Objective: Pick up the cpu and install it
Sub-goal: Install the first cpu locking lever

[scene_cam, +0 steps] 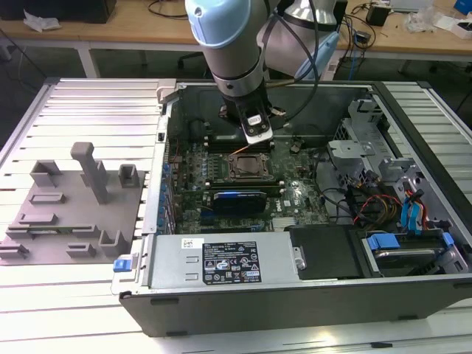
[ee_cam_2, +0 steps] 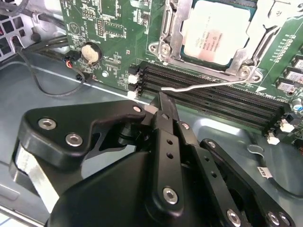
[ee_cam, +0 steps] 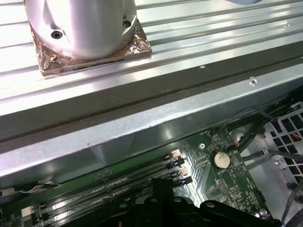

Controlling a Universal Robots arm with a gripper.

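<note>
The cpu [ee_cam_2: 221,29] lies flat in the socket frame [ee_cam_2: 173,40] on the motherboard [ee_cam_2: 109,28], its pale metal top facing up, seen in the second wrist view. The metal rim of that frame surrounds it on the sides that show, and a thin silver lever [ee_cam_2: 208,85] reaches out from the corner of the frame, over the black memory slots [ee_cam_2: 213,97]. In the exterior view the socket [scene_cam: 247,166] sits near the middle of the motherboard [scene_cam: 221,184], inside the open computer case [scene_cam: 413,295], which lies on its side on the table [scene_cam: 88,295].

The tool [ee_cam_2: 163,106] hangs just beside the socket, over the memory slots, apart from the cpu and holding nothing. Its dark fingers [ee_cam_2: 166,113] come together at the tip with no gap between them, so it is clenched on empty air. In the exterior view the arm [scene_cam: 228,44] reaches down into the case, with the tool [scene_cam: 257,133] just beyond the socket's far edge.

A round silver coin battery [ee_cam_2: 91,53] sits on the motherboard farther from the socket, past the end of the memory slots; it shows in both wrist views [ee_cam: 220,160]. Outside the case, well apart from the socket toward the exterior view's left, a grey fixture plate [scene_cam: 74,206] with upright posts rests on the table.
</note>
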